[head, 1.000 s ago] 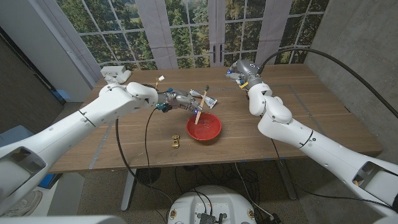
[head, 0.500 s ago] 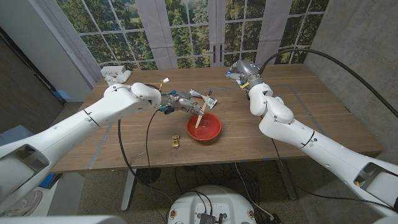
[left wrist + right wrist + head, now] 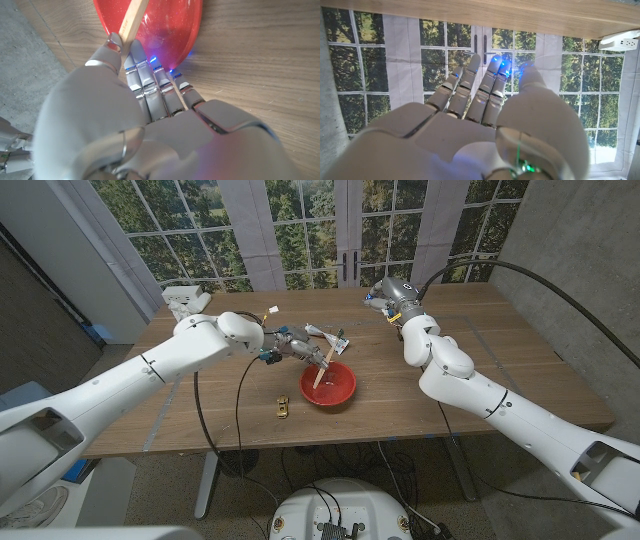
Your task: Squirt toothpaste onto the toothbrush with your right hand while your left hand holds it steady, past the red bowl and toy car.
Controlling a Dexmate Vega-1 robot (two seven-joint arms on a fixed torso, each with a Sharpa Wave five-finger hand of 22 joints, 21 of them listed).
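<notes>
The toothbrush point(image 3: 323, 366), a pale wooden stick, slants down from the left hand point(image 3: 292, 344) so that its lower end reaches over the red bowl point(image 3: 330, 385). In the left wrist view the left hand point(image 3: 145, 95) pinches the toothbrush point(image 3: 134, 17) between thumb and fingers, with the red bowl point(image 3: 172, 30) just beyond the fingertips on the wooden table point(image 3: 250, 65). A small white tube, probably the toothpaste point(image 3: 336, 339), lies on the table point(image 3: 480, 370) just behind the bowl, beside the left hand. The small yellow toy car point(image 3: 283, 407) sits on the near side of the bowl, close to it but apart. The right hand point(image 3: 385, 292) is at the far edge of the table, well apart from the bowl. In the right wrist view the right hand point(image 3: 480, 95) holds nothing, its fingers extended close together toward the windows. A white power strip point(image 3: 187, 300) lies at the table's far left corner.
</notes>
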